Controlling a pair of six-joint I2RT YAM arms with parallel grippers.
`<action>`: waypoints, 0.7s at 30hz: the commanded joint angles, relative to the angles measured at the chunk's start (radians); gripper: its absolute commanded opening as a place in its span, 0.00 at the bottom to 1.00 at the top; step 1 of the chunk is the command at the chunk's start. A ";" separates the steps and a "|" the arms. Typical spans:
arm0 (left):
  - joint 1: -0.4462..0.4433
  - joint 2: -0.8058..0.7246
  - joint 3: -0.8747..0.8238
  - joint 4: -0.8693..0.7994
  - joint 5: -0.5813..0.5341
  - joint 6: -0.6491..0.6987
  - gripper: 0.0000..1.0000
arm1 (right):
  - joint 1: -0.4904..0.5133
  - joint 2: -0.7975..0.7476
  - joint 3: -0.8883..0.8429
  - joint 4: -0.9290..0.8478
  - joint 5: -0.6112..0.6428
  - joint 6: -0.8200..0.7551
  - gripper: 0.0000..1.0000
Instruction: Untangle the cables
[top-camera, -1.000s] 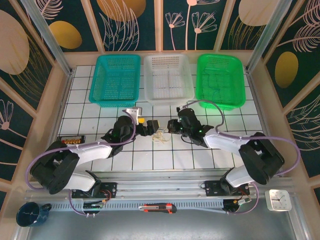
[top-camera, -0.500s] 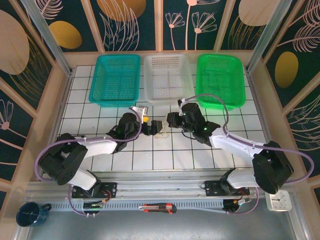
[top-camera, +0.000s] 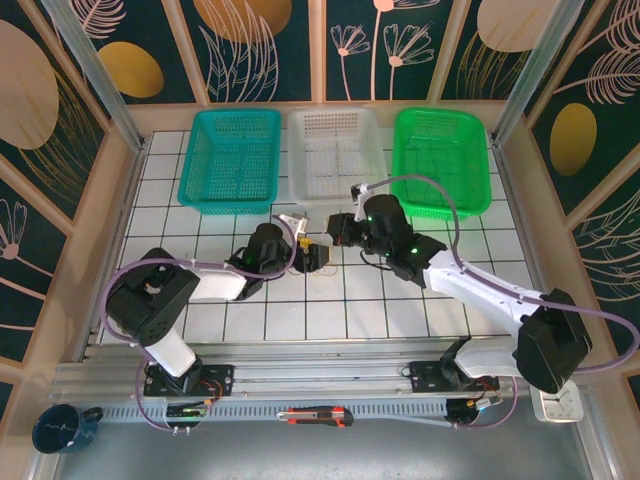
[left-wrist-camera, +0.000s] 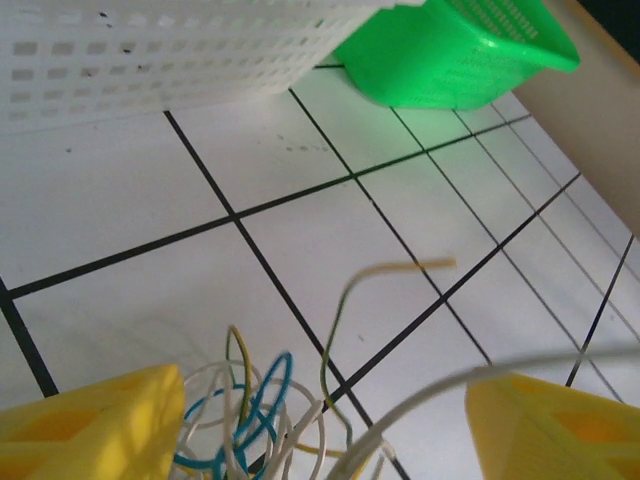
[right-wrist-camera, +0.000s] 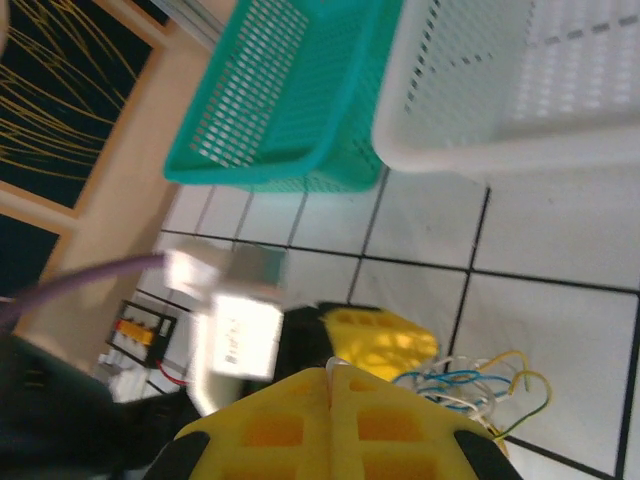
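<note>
Two claws meet over one small knot. My left claw (left-wrist-camera: 322, 400) stands open, its yellow fingers (left-wrist-camera: 95, 425) set wide to either side of the cables (left-wrist-camera: 250, 425). The blue and whitish loops bunch just beside one finger, low over the bench (left-wrist-camera: 120, 210). A whitish strand (left-wrist-camera: 450, 378) arcs out of the bundle toward the other finger, and an olive-yellow strand (left-wrist-camera: 335, 320) lifts clear and bends over at its tip.

My right claw (right-wrist-camera: 330, 385) is closed, its fingers pressed flat together. The loops lie just past it to one side, and I cannot tell whether a strand is pinched between the pads.

I judge this to be the grasping step: the left claw is in place around the knot but has no hold on it. The next move calls for closing on one strand or one colour rather than the whole bunch, then drawing my two claws apart slowly — cords this thin and floppy could slip out, or pull the loops tighter if I tug.

Farther back, well apart from the knot, the white basket (left-wrist-camera: 150, 50), the green basket (left-wrist-camera: 450, 60) and the teal basket (right-wrist-camera: 270, 110) stand in a row.
</note>
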 joint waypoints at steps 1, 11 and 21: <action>-0.005 0.034 0.009 0.053 0.043 0.001 0.68 | 0.004 -0.059 0.105 -0.026 -0.003 -0.052 0.00; -0.004 0.075 -0.035 0.103 0.062 -0.033 0.60 | -0.008 -0.130 0.329 -0.054 0.008 -0.112 0.00; -0.005 -0.029 -0.079 0.079 0.058 -0.043 0.71 | -0.015 -0.179 0.181 -0.054 0.067 -0.108 0.00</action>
